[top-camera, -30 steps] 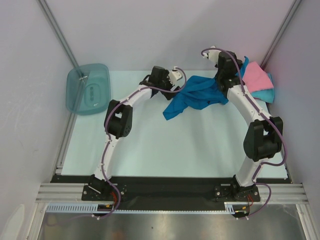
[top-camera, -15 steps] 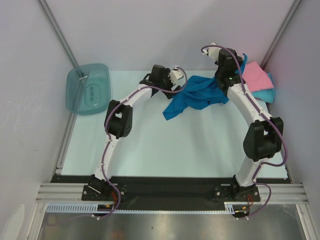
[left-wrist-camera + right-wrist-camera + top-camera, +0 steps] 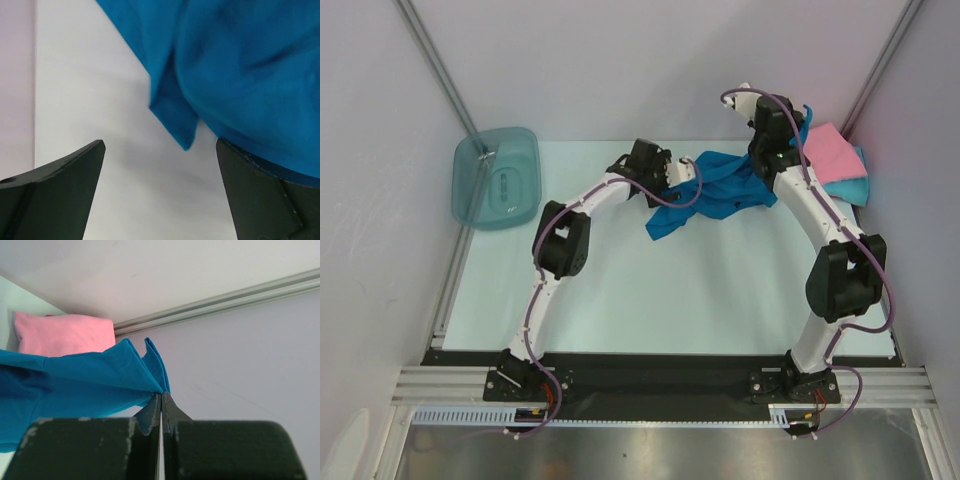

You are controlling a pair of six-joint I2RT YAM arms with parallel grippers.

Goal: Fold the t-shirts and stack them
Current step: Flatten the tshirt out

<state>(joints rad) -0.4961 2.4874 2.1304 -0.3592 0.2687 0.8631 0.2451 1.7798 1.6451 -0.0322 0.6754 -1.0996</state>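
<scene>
Change over the last second: left pincer has dipped and turned a little but still sits over the blue shirt's left edge, jaws spread as wide as they go, nothing between them yet. Left wrist view shows a pointed corner of blue cloth hanging just ahead of the gap, bare bench under it. Right pincer hasn't budged: clamped tight on a bunched fold of the same shirt's edge, held up off the bench at the far right near the wall. So the blue shirt is half lifted on the right and crumpled on the bench toward centre-back, not flat, not folded. Pink shirt lies at the far right corner on top of the turquoise shirt, both looking folded flat and stacked, though the arm hides part of them. Bin sits far left, well apart, not involved. Reading: two shirts look done and the blue one is the last to do. The left arm's approach looks like setup for a second grab, so both arms can stretch the cloth out before folding. Risk: the corner is loose and may slip the closing jaws.
</scene>
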